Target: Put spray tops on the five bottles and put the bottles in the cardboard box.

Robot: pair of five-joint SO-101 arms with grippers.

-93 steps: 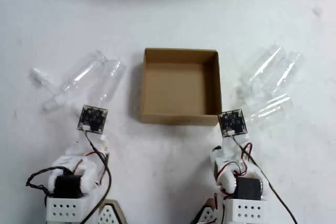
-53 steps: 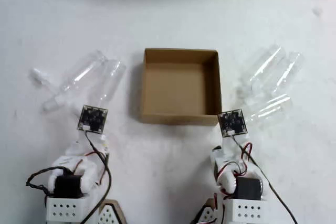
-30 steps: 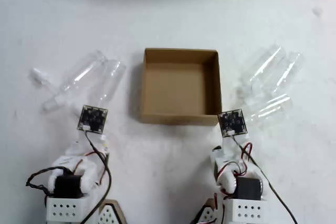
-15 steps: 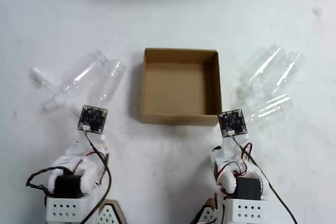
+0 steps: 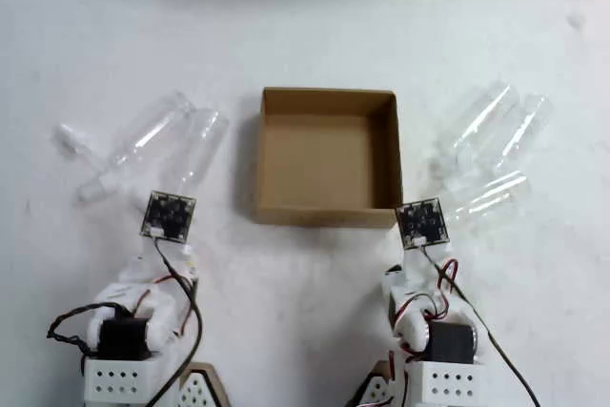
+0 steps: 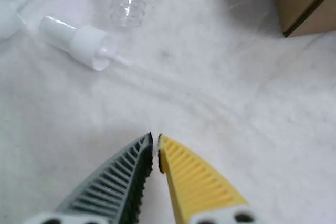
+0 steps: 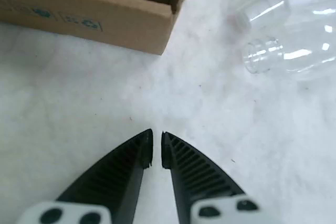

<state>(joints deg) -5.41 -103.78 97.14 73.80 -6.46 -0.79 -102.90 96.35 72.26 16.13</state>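
Note:
An open cardboard box (image 5: 327,154) sits mid-table, empty inside. Two clear bottles (image 5: 162,140) lie to its left and three clear bottles (image 5: 491,145) to its right, all on their sides without tops. A white spray top (image 6: 79,39) lies beside one open bottle neck (image 6: 127,9), a short way beyond my left gripper (image 6: 155,143), which is shut and empty over bare table. My right gripper (image 7: 156,141) is shut too, holding nothing, near the box corner (image 7: 170,14) and short of a bottle mouth (image 7: 257,56).
Both arm bases (image 5: 124,345) (image 5: 434,350) stand at the near table edge. The white table (image 5: 305,35) stretches bare behind the box. Another white spray top (image 5: 69,137) lies at the far left of the left bottles.

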